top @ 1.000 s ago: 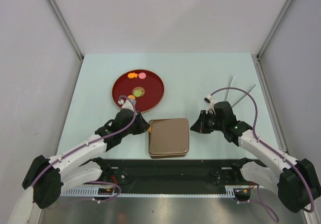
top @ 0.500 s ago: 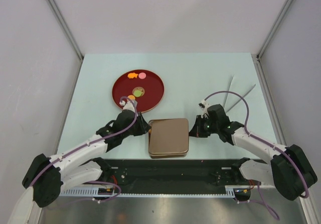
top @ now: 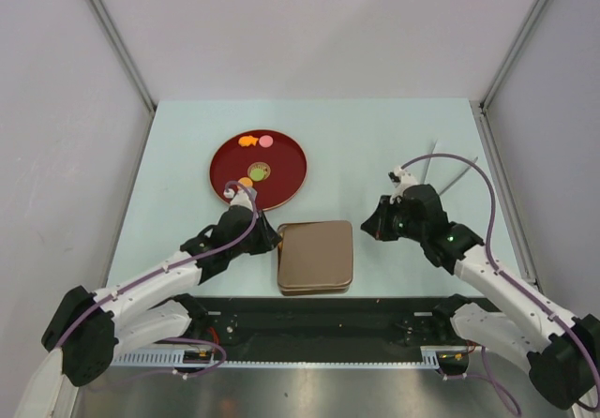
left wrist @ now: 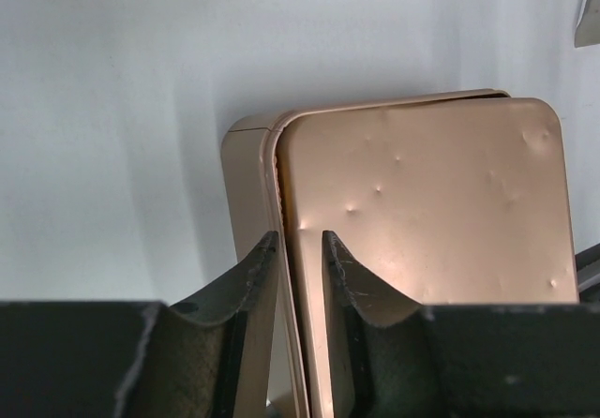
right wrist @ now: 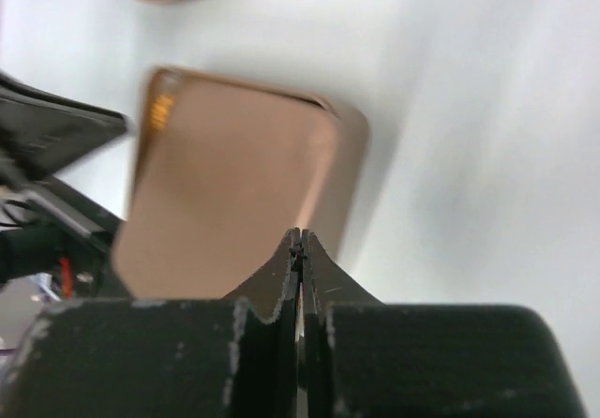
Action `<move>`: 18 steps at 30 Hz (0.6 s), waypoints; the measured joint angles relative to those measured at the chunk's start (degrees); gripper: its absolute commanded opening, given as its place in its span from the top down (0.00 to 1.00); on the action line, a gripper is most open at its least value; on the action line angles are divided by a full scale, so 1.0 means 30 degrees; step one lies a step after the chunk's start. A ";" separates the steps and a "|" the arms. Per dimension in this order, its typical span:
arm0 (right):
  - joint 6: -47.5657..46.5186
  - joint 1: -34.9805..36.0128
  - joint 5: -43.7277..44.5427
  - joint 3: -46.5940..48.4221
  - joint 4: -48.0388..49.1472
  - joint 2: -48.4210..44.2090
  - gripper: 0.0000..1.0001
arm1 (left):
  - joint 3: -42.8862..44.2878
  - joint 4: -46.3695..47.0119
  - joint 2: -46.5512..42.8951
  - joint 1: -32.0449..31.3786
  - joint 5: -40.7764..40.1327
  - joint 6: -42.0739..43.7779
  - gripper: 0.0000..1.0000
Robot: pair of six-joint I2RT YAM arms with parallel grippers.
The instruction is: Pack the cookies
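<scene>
Pale worktop lay under both arms, and on it the gold tin (top: 316, 256) sat with its lid on. Our left fingers (top: 274, 239) stood a narrow gap apart astride the lid's left edge, and the wrist view did not let us tell whether they already pinched it. Our right fingers (right wrist: 300, 240) were pressed together on nothing, with the tin's right side just ahead of them. Half a second before, those right fingers had been down against that right side. They had since drawn back and a little away, while the left fingers had kept their place. The tin had not shifted that we could see. The other cookies (top: 257, 171) lay on the red plate (top: 292, 156) beyond the left fingers, apart from the tin, in the same spots as a second earlier. We judged that at least one cookie was already packed and that getting the lid seated was the step in hand.
</scene>
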 measured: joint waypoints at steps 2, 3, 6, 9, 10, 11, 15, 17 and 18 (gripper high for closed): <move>0.0000 0.0124 -0.0109 0.0590 0.0277 -0.0423 1.00 | -0.0095 0.0066 0.0022 0.0000 0.0015 -0.0102 0.71; 0.0007 0.0204 -0.0299 0.0685 0.0517 -0.0466 1.00 | -0.0168 0.0073 0.0051 0.0000 0.0022 -0.0131 0.72; 0.0036 0.0393 -0.0976 0.0656 0.0998 0.0204 1.00 | -0.0299 0.0095 0.0182 -0.0007 0.0058 -0.0270 0.72; 0.0051 0.0495 -0.1668 0.0036 0.1792 0.1647 1.00 | -0.0328 0.0109 0.0262 -0.0015 0.0117 -0.0291 0.72; 0.0051 0.0517 -0.1821 -0.0204 0.1953 0.2011 1.00 | -0.0328 0.0117 0.0262 -0.0015 0.0131 -0.0291 0.72; 0.0058 0.0517 -0.1982 -0.0517 0.2127 0.2419 1.00 | -0.0328 0.0131 0.0262 -0.0015 0.0138 -0.0291 0.72; 0.0189 0.0539 -0.2441 -0.1341 0.2841 0.3461 1.00 | -0.0328 0.0430 0.0255 -0.0015 0.0284 -0.0335 0.72; 0.0182 0.0539 -0.2506 -0.1384 0.3242 0.3526 1.00 | -0.0328 0.0612 0.0255 -0.0029 0.0328 -0.0386 0.72; 0.0182 0.0546 -0.2514 -0.1406 0.3453 0.3563 1.00 | -0.0328 0.0612 0.0262 -0.0022 0.0357 -0.0423 0.72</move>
